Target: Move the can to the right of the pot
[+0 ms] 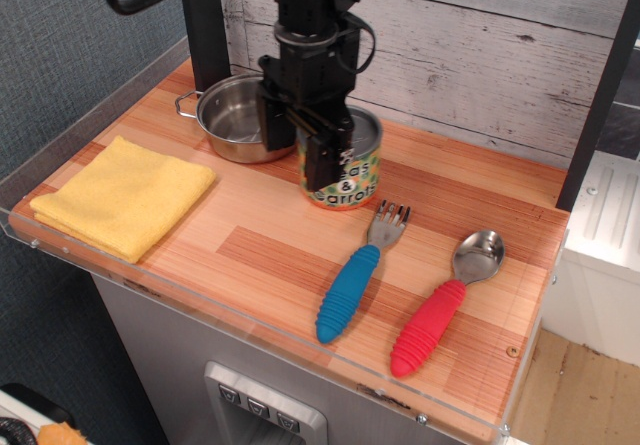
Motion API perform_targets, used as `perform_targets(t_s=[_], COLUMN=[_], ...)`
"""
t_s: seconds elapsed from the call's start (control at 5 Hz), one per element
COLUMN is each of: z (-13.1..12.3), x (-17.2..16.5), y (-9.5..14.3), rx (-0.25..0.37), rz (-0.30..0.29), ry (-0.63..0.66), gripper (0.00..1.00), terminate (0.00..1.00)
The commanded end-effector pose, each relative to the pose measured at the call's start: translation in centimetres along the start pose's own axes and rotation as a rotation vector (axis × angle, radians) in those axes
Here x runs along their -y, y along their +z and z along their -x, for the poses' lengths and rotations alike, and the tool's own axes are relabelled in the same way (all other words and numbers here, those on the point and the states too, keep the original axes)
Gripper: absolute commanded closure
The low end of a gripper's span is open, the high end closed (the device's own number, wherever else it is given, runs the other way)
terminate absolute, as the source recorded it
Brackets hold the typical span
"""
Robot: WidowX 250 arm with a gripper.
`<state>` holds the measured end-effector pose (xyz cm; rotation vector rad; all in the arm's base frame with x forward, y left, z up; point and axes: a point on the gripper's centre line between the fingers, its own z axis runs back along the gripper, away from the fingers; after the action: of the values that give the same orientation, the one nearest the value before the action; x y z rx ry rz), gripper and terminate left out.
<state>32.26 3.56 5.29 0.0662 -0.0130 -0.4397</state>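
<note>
The can [352,173], with a grey top and a yellow-orange label with green dots, is just right of the pot [236,117], close to the back of the wooden table. The pot is a shiny shallow steel one with a loop handle showing at its left. My black gripper [318,147] comes down from above and is open against the can, one finger [325,158] across the label's front left. The can's base looks at or very near the wood; I cannot tell whether it touches.
A folded yellow cloth [122,197] lies at the left front. A blue-handled fork [355,274] and a red-handled spoon [443,305] lie right of centre. A clear raised rim [250,317] edges the table; a plank wall [470,55] stands behind.
</note>
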Motion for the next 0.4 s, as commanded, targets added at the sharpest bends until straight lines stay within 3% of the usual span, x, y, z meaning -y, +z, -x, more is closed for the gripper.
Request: perform_targets(t_s=[0.0, 0.2], z=[-2.6, -3.9], x=[-0.7, -0.6], y=[1.4, 1.7], rx=[0.048, 0.068], rz=[0.004, 0.035], ry=[-0.012, -0.022], gripper=[0.00, 0.00], terminate=[0.00, 0.00])
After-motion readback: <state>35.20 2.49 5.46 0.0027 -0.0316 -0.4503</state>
